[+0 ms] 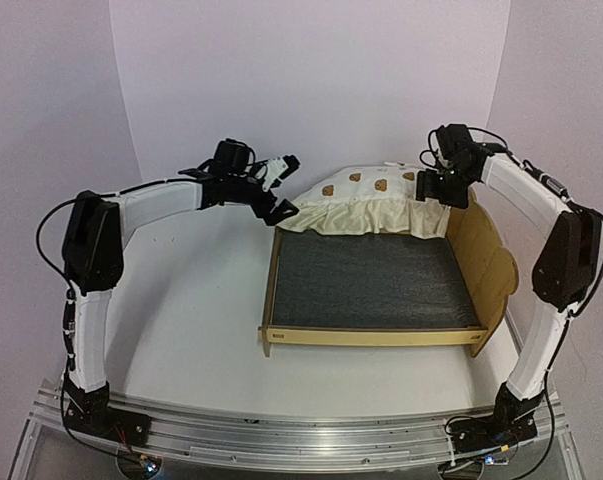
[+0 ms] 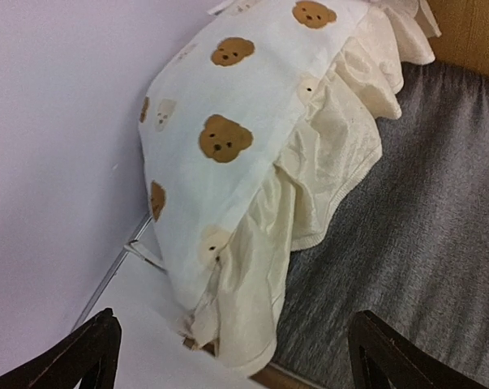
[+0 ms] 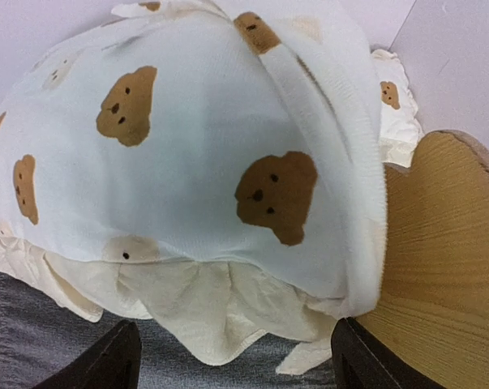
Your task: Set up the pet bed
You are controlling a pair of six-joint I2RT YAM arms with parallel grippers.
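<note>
- You are at the spreading step: the pet bed (image 1: pixel 376 268) sits right of centre, headboard toward the worktop's right edge, and its mattress cushion (image 1: pixel 366 205) is heaped at the far edge.
- Your left gripper (image 1: pixel 291 186) and right gripper (image 3: pixel 234 326) hover spread wide, gripping nothing.
- Next, you likely pinch both ruffled ends and draw the cushion toward the near edge.
- You have no legible writing, only bear prints.

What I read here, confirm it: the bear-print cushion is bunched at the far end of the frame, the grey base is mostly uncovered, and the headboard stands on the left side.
One detail is wrong. The headboard stands on the right side of the frame, as the top external view shows. The rest holds: the bear-print cushion is bunched at the far end, and the grey base is mostly uncovered.
</note>
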